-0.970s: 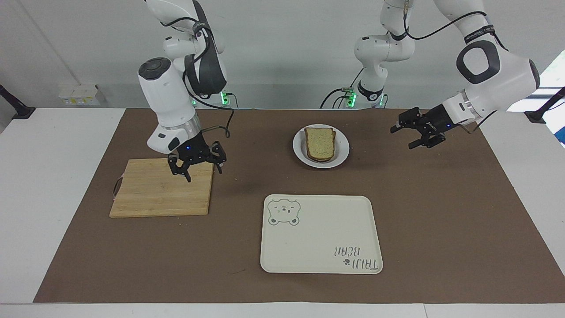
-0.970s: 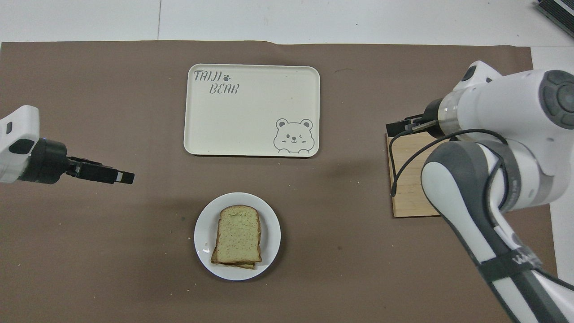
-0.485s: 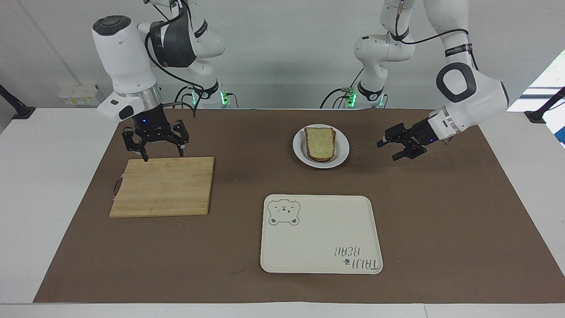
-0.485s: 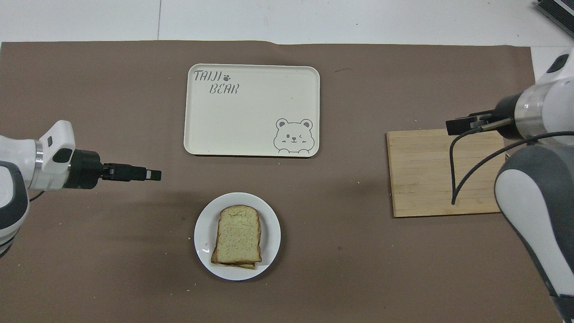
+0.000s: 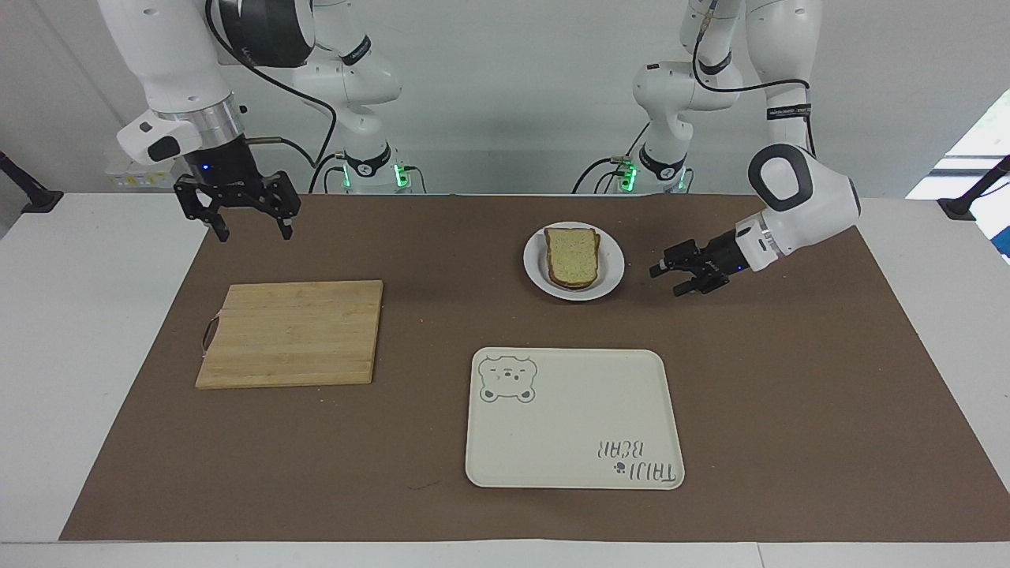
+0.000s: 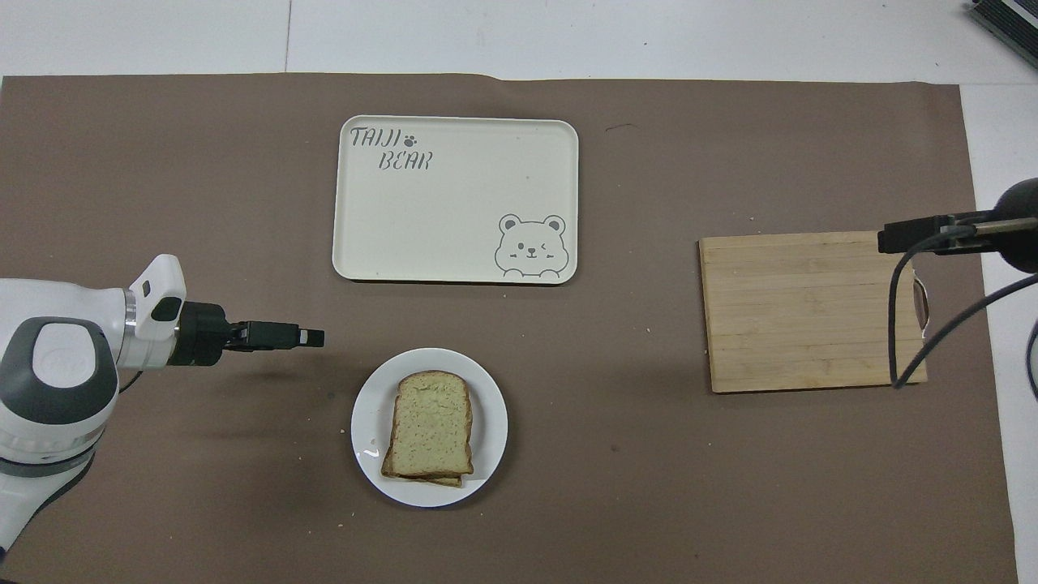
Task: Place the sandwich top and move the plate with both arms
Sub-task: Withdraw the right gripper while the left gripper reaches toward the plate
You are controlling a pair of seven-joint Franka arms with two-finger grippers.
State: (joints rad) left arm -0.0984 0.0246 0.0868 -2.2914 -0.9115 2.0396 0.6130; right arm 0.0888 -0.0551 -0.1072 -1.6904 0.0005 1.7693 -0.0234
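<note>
With the sandwich top [image 5: 572,252] sitting flush on the lower slice, I read the stack as resting on the plate [image 5: 538,276], which is my landmark. Left gripper [image 5: 669,279] hovers low just beside the plate, jaws spread, holding nothing. Tray [image 5: 574,461] lies farther from the robots than the plate. Right gripper [image 5: 251,229] is raised well apart from the plate, above the cutting board [image 5: 290,333], jaws spread, holding nothing.

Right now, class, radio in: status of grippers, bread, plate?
Left gripper open, low beside plate. Right gripper open, raised. Sandwich top already placed. Nothing blocking.
</note>
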